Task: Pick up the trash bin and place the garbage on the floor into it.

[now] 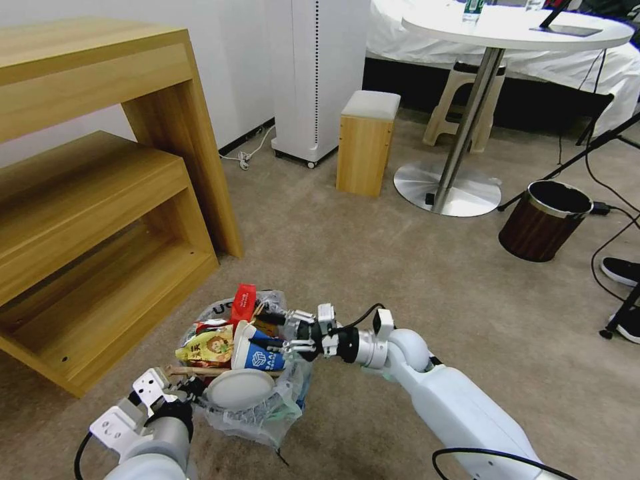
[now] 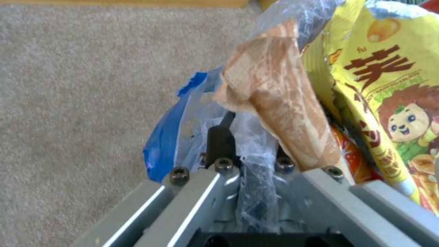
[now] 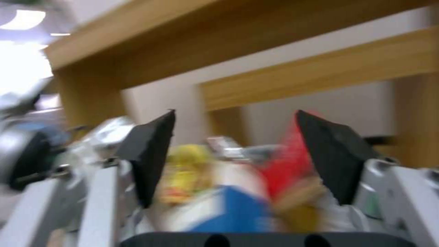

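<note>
Hidden, cropped and blurred parts

The trash bin (image 1: pixel 267 407) is dark body hidden under its bag and heaped garbage (image 1: pixel 230 343). The right wrist view is smeared, its litter only colour patches. The left gripper (image 2: pixel 249 144) is partly veiled by plastic film; the round table (image 1: pixel 520 30) and the black shoes (image 1: pixel 623 270) are cut off.

bag-lined trash bin (image 1: pixel 267 407), garbage (image 1: pixel 257 347) heaped inside

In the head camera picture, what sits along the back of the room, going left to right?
Wooden shelf unit → white tower appliance → small wooden stool → round table's post → brown bin → black shoes.
</note>
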{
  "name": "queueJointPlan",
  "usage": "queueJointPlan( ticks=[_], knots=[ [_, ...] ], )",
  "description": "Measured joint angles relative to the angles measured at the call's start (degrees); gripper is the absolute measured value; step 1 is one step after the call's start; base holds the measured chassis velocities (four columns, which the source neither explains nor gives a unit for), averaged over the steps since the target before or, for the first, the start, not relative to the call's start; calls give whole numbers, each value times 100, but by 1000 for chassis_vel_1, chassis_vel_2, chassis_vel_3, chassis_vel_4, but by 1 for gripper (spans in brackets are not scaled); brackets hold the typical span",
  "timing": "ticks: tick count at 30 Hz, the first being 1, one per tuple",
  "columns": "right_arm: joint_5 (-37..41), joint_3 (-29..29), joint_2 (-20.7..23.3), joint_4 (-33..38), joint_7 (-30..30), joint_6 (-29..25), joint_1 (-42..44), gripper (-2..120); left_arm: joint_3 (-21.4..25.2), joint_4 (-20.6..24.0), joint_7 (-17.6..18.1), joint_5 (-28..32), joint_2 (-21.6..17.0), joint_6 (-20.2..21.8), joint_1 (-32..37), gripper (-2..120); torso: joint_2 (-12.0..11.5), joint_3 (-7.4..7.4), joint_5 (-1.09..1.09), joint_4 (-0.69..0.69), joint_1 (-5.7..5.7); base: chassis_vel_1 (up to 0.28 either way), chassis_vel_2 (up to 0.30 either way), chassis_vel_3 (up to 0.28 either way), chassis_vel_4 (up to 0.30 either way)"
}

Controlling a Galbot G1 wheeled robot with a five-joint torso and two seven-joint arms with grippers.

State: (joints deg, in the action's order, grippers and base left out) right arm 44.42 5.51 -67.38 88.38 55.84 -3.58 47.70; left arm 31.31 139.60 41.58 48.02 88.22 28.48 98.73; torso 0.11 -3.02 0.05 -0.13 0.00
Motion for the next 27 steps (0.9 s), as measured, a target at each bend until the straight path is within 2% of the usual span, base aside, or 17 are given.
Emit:
queueJointPlan(
  ticks=[2,3,4,6,8,9,10,12,13,14,18,27],
  knots=[
    [7,-235,98,254,-608,-14,201,82,58,-1,0,14,-19,0,-13,0,0,0,1,0,0,0,0,0,0],
    [7,-235,98,254,-608,-14,201,82,58,-1,0,14,-19,0,-13,0,0,0,1,0,0,0,0,0,0],
    [-46,-314,148,339,-893,-14,271,86,80,-9,0,21,-26,0,-23,0,1,0,1,-1,0,0,0,0,0],
    [-252,-556,334,564,-1724,37,483,96,131,-48,0,39,-41,-1,-46,0,0,1,1,-1,0,0,0,0,0],
    [-278,-611,373,599,-1874,49,526,97,136,-53,0,43,-42,-2,-47,0,0,0,0,-1,0,0,0,0,0],
    [-458,-996,588,753,-2469,69,802,100,164,-87,-2,66,-47,-7,-54,0,0,0,0,-1,0,0,0,0,0],
    [-664,-1304,698,828,-2756,30,1012,100,191,-111,-5,90,-48,-10,-77,0,0,0,1,-2,0,0,0,0,0],
    [-768,-1461,740,848,-2862,-23,1117,100,209,-134,-8,101,-49,-10,-104,0,0,0,1,-2,0,0,0,0,0],
    [-906,-1813,814,918,-3028,-135,1345,100,256,-176,-8,117,-52,-11,-180,0,0,0,1,-2,0,0,0,0,0],
    [-906,-1813,814,918,-3028,-135,1345,100,256,-176,-8,117,-52,-11,-180,0,0,0,1,-2,0,0,0,0,0],
    [-944,-2767,838,1041,-3038,-548,1959,100,265,-242,-19,121,-29,-12,-294,0,0,0,2,-2,0,0,0,0,0],
    [-1000,-3293,689,1177,-3167,-706,2389,100,305,-224,-81,111,-34,-47,-266,0,0,0,0,-1,0,0,0,0,0]
  ],
)
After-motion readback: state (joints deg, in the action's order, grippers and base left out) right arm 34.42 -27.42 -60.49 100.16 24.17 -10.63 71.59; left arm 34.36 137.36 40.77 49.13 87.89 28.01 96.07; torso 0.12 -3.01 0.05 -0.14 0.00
